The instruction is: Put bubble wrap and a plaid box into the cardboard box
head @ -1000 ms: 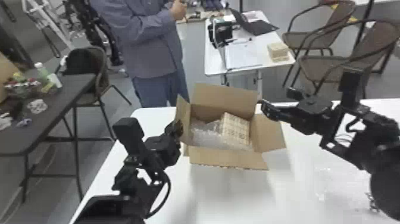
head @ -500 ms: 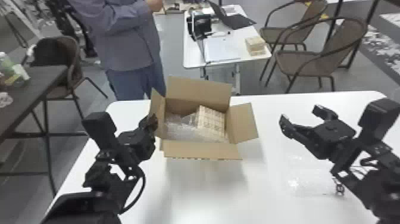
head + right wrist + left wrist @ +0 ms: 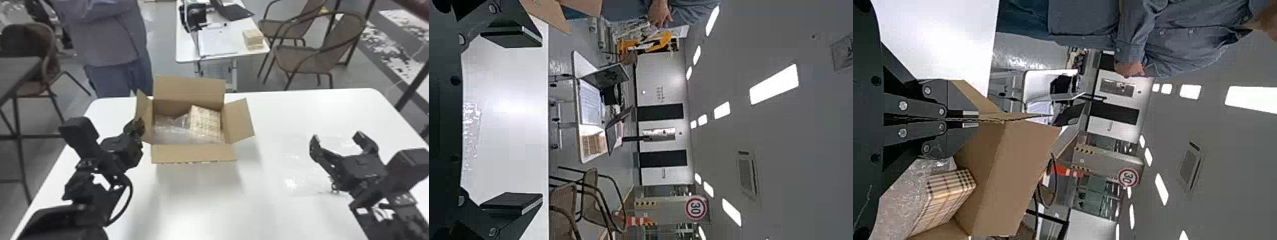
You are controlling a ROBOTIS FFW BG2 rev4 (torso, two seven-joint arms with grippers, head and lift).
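Left claw grasps the left flap of the cardboard box; right claw is released. Bubble wrap and plaid box lie inside.

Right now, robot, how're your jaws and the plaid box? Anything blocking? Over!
Left gripper: jaws shut on cardboard flap. Right gripper: jaws open, empty. Plaid box, bubble wrap inside carton. Opening unblocked, over.

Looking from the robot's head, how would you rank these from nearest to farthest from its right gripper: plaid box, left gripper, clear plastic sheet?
From the right gripper:
1. Clear plastic sheet: on the table's right side.
2. Plaid box: inside the cardboard box.
3. Left gripper: at that box's left flap.
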